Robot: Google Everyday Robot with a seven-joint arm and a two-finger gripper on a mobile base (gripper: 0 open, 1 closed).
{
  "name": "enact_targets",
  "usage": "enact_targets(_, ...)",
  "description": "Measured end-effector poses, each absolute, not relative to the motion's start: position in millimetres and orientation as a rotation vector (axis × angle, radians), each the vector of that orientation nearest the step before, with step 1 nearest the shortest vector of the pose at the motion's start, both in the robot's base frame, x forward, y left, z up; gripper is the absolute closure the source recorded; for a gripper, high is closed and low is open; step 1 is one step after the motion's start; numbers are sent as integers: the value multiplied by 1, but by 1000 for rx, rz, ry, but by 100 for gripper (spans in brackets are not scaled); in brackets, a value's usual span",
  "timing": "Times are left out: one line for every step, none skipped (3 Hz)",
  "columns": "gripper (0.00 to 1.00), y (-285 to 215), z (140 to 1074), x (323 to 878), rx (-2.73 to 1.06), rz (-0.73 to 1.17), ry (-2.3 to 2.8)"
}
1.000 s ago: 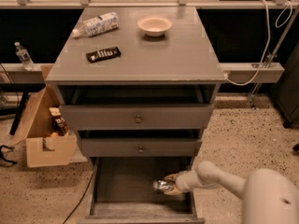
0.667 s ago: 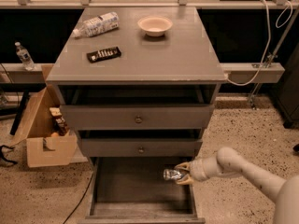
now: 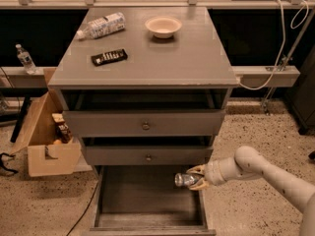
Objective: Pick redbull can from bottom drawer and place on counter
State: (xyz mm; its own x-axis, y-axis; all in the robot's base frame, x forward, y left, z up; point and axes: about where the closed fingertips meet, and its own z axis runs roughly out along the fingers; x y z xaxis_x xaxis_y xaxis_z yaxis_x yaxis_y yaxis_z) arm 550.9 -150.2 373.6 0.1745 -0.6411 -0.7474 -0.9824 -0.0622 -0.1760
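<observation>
Seemingly the gripper [image 3: 196,177] clasps the redbull can [image 3: 182,180], label unreadable, above bottom drawer [image 3: 142,203].

gripper [image 3: 196,177], redbull can [image 3: 182,180] gripped, is held over right side of bottom drawer [image 3: 142,195] | middle drawer [image 3: 123,156] front is met just above-left | right side is left open | above, counter [image 3: 197,58] is occupied leftward by bowl [image 3: 163,26], candy bar [image 3: 109,57], bottle [image 3: 101,26]

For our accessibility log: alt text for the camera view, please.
The gripper holds the redbull can sideways above the open bottom drawer. On the counter sit a plastic bottle, a candy bar and a bowl.
</observation>
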Motion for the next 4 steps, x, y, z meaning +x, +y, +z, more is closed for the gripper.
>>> enact_targets(100,-139,408,545,-1827,618,1519)
enact_targets(100,-129,461,539,-1851,508,1549)
enact_targets(100,-102,531,518,-1920,439,1537)
enact_targets(100,-86,612,509,-1977,322,1473)
